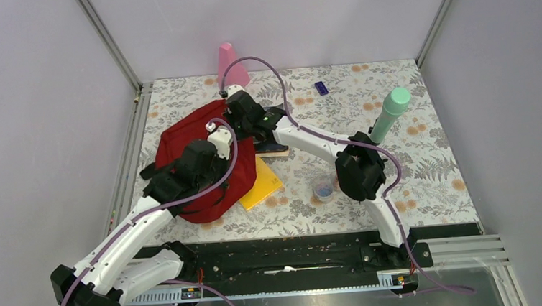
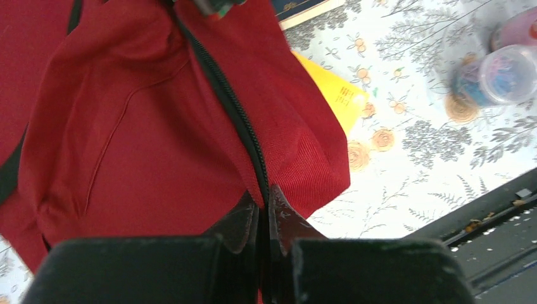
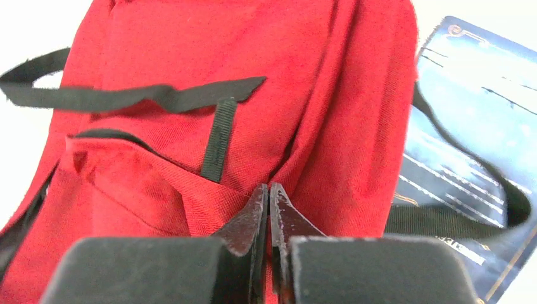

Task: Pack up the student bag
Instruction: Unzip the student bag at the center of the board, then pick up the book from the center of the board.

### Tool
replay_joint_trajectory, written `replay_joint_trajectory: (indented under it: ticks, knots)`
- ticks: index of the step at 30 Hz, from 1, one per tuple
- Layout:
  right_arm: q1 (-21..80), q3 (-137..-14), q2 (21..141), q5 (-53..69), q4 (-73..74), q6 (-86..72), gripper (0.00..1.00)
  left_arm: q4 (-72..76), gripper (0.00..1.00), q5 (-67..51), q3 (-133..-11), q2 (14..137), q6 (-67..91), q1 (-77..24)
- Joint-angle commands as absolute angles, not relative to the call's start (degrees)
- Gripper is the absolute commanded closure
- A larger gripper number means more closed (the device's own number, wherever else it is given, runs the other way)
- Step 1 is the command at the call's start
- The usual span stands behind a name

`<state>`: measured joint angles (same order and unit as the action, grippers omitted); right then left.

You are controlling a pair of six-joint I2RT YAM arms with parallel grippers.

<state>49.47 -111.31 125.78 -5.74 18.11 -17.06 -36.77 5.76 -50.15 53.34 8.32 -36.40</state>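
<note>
While the left gripper [image 2: 265, 204], jaws closed tight, pinches the student bag [image 1: 184, 139] at its zipper [image 2: 221, 88] and the right gripper [image 3: 267, 197] nips a fold likewise — red fabric spreading just ahead of both — draw them apart slowly, evenly; thin cloth probably slips.

1 student bag [image 1: 184, 141]; 1 yellow booklet [image 1: 265, 186]; 1 dark book [image 3: 462, 126]; 1 clear tub [image 1: 322, 187] w/ coloured bits; 1 pink tapered obj, tabletop far edge; 1 green bottle [image 1: 393, 112], nr right edge; 1 small blue obj [image 1: 321, 87], nr far edge.
</note>
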Motion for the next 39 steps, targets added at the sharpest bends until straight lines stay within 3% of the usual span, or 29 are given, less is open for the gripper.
replay_joint_trajectory:
  ticks: [1, 4, 10, 13, 15, 21, 29, 39]
  knots:
    - [50.4, -116.7, 128.9, -5.2, 18.7, -16.0, 1.00, -28.3, 1.00, -0.9, -54.3, 53.0, 11.8, -36.8]
    - [50.3, -117.2, 127.8, -5.7, 19.9, -15.6, 0.82, -29.0, 1.00, 4.4, -54.8, 54.8, 12.0, -36.7]
    - [50.1, -116.9, 122.2, -9.7, 23.2, -12.4, 0.29, -30.3, 1.00, 3.4, -55.7, 57.9, 11.2, -28.4]
    - [48.9, -117.1, 119.0, -12.6, 26.3, -12.7, 0.10, -30.5, 1.00, 2.5, -56.0, 59.1, 9.7, -23.6]
    - [47.8, -116.5, 116.7, -14.4, 28.7, -12.3, 0.02, -30.8, 1.00, 1.8, -56.4, 60.3, 9.0, -20.4]
    - [43.1, -107.3, 108.6, -19.4, 29.4, -13.1, 0.00, -32.1, 1.00, 7.0, -56.9, 62.6, 7.4, -14.8]
    - [37.3, -96.6, 108.9, -17.9, 30.2, -15.5, 0.00, -31.5, 1.00, 10.6, -55.9, 60.2, 4.9, -14.4]
    - [33.4, -101.5, 117.4, -7.4, 29.0, -15.7, 0.00, -30.6, 1.00, 6.9, -54.7, 62.7, 5.7, -14.4]
